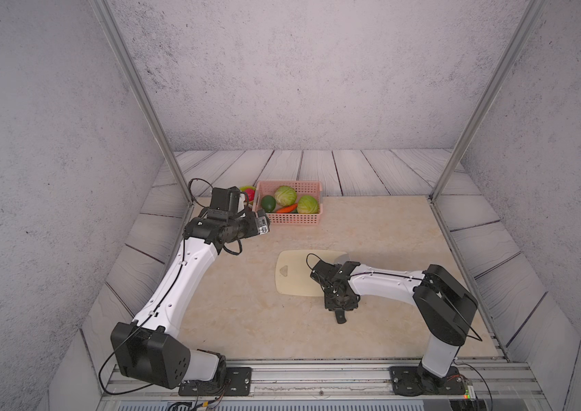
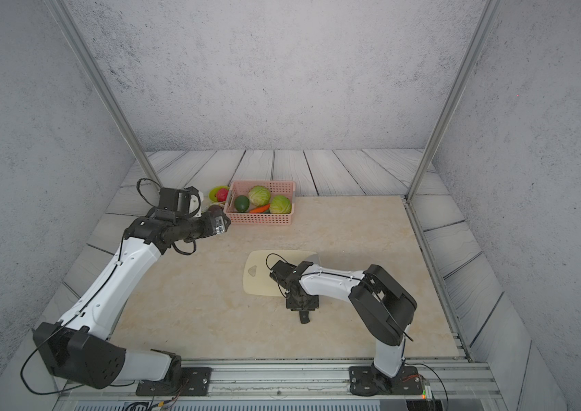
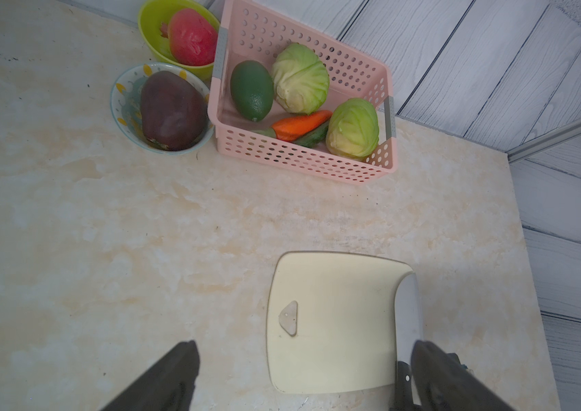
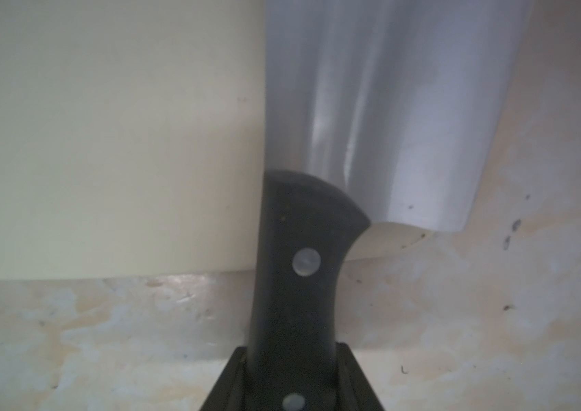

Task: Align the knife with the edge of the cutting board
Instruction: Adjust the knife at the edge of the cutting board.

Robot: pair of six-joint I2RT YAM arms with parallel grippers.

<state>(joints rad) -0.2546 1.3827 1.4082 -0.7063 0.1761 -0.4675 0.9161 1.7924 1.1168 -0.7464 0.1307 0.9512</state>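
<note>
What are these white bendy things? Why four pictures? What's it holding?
They are two robot arms standing at a table, each ending in a two-finger gripper. Two pictures look down from above; the other two come from little cameras on each arm's wrist. The right gripper is shut on a knife, gripping its black handle; the blade covers one end of the cream cutting board. The left gripper is open and holds nothing. At the back sit a pink basket of vegetables and two bowls.

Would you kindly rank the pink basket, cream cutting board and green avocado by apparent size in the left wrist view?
1. pink perforated plastic basket
2. pale cream rectangular cutting board
3. green oval avocado
</note>
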